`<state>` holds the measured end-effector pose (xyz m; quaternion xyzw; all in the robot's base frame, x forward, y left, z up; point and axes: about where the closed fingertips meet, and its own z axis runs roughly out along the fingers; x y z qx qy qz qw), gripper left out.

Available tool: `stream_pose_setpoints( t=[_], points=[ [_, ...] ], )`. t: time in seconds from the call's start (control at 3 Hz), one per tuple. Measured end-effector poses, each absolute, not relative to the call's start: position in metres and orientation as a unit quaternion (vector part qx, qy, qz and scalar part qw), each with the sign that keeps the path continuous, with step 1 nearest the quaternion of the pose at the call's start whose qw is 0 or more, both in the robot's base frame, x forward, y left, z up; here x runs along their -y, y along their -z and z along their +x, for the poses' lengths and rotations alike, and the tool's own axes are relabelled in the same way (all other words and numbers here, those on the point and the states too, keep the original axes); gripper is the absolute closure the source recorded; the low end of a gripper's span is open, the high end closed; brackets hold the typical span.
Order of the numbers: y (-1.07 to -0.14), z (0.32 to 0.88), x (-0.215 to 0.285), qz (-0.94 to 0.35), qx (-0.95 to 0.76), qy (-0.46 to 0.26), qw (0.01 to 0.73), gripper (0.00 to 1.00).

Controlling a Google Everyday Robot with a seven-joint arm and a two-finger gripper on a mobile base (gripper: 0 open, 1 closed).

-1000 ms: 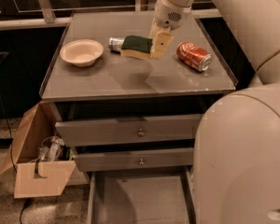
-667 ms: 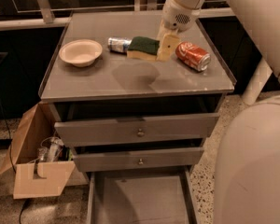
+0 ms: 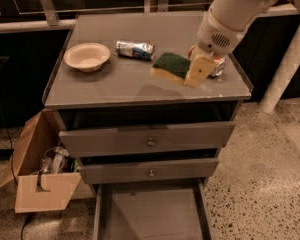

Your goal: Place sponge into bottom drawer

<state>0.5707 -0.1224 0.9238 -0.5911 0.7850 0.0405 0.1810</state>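
Observation:
The sponge [image 3: 170, 66], dark green on top with pale yellow foam below, hangs tilted a little above the cabinet top, and its shadow falls on the surface beneath it. My gripper [image 3: 192, 74] is shut on the sponge's right end, with a yellowish finger [image 3: 200, 69] showing in front. It hangs over the right front part of the top. The bottom drawer [image 3: 150, 215] is pulled out below the cabinet, a wide shallow grey tray with a bare floor.
A white bowl [image 3: 86, 56] and a lying blue-silver can [image 3: 135, 49] sit on the cabinet top [image 3: 115, 86]. A red can [image 3: 219, 67] lies behind the gripper. Two upper drawers with knobs [image 3: 150, 142] stand slightly ajar. A cardboard box [image 3: 37, 184] stands on the floor at left.
The gripper has carried the already lifted sponge toward the front edge, away from the blue-silver can.

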Motion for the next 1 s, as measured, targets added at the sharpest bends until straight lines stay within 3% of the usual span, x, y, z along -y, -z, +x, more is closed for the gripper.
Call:
stream_pose_setpoints(
  t=[0.33,1.0],
  points=[
    [-0.902,0.527,0.122,-0.565,-0.806,-0.051,0.170,1.00],
    [-0.884,0.513,0.124,-0.562,-0.811,-0.055,0.151,1.00]
  ],
)
